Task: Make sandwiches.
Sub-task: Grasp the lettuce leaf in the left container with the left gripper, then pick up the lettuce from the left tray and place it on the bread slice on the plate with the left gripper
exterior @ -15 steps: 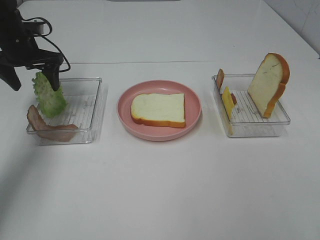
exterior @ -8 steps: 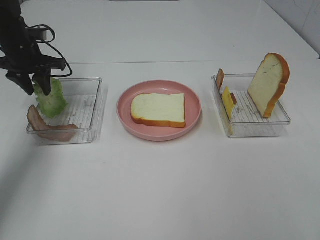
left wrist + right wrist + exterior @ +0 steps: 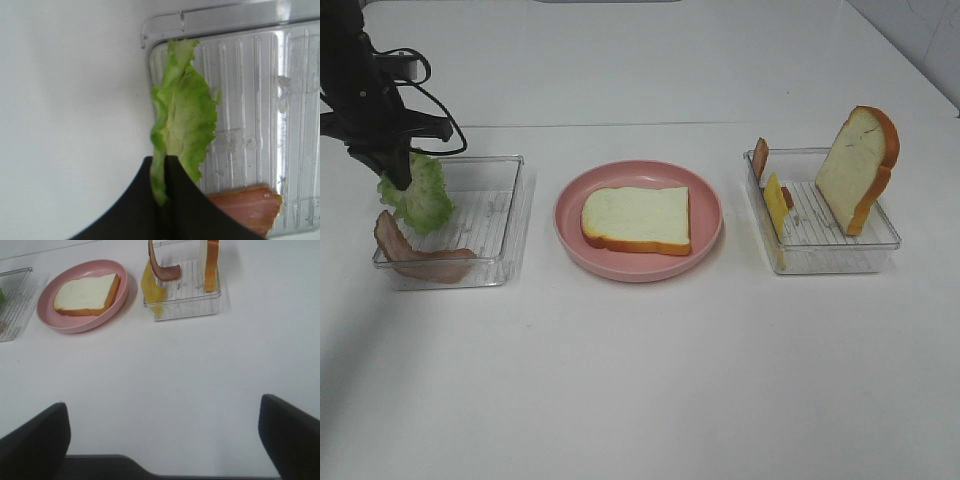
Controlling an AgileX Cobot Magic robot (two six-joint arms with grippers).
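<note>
The glossy white table (image 3: 640,380) reflects soft light around the pink plate (image 3: 570,215), which bears one flat bread slice (image 3: 637,218); left of the plate, the left gripper (image 3: 396,172) pinches the lettuce (image 3: 422,198) on edge in a clear tray (image 3: 510,210), bacon (image 3: 420,260) beside it; right of the plate, a second tray (image 3: 840,250) holds upright bread (image 3: 858,168) and cheese (image 3: 775,205); the right gripper (image 3: 162,405) gapes wide on nothing; white tiles (image 3: 940,40) rise far right.

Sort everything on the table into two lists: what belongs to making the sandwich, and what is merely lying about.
Belongs: flat bread slice; upright bread slice; lettuce leaf, gripped by the left pincer; near bacon strip; far bacon strip; cheese slice.
Merely there: pink plate; left clear tray; right clear tray.
</note>
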